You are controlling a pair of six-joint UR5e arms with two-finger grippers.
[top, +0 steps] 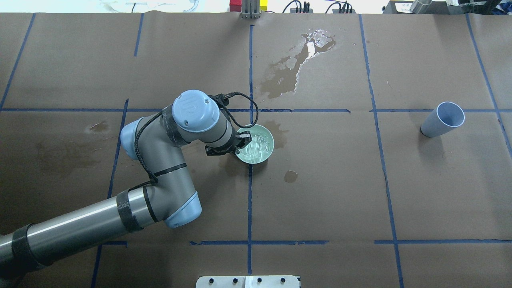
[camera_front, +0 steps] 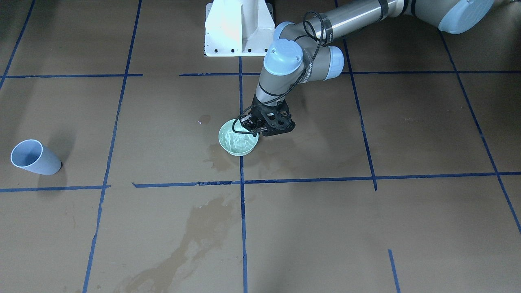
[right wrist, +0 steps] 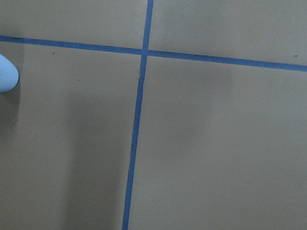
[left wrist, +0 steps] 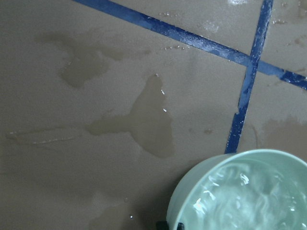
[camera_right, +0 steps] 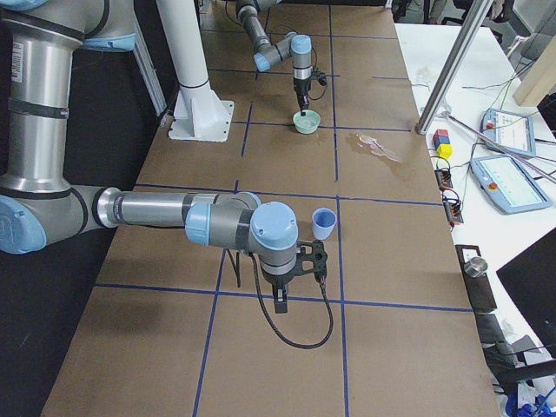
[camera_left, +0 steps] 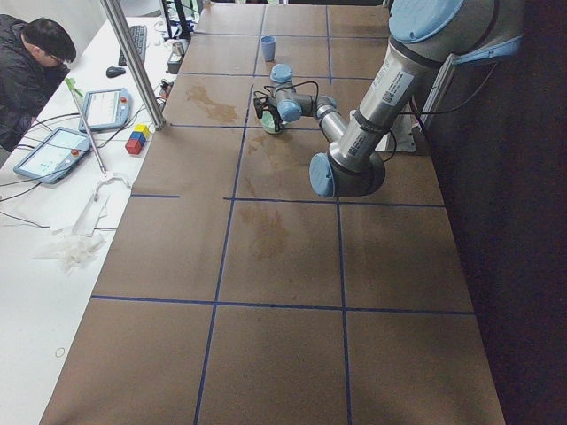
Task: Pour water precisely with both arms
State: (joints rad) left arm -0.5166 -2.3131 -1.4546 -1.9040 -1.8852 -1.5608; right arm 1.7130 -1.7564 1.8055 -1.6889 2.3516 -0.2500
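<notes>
We're over the brown table [top: 320, 200]. The left arm [top: 160, 160] reaches centre, with the left gripper [top: 240, 144] at the green bowl [top: 256, 161]'s rim, pinching it. The right arm [camera_right: 174, 213] hangs its right gripper [camera_right: 282, 300] near the upright blue cup [top: 442, 120], clench unclear. A puddle [top: 296, 68] lies beyond the bowl, and the water [top: 256, 146] ripples inside that bowl.

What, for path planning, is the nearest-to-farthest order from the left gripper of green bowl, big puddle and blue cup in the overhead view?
1. Green bowl: the left gripper is at its rim.
2. Big puddle: beyond the bowl, toward the far edge.
3. Blue cup: far off to the right.
</notes>
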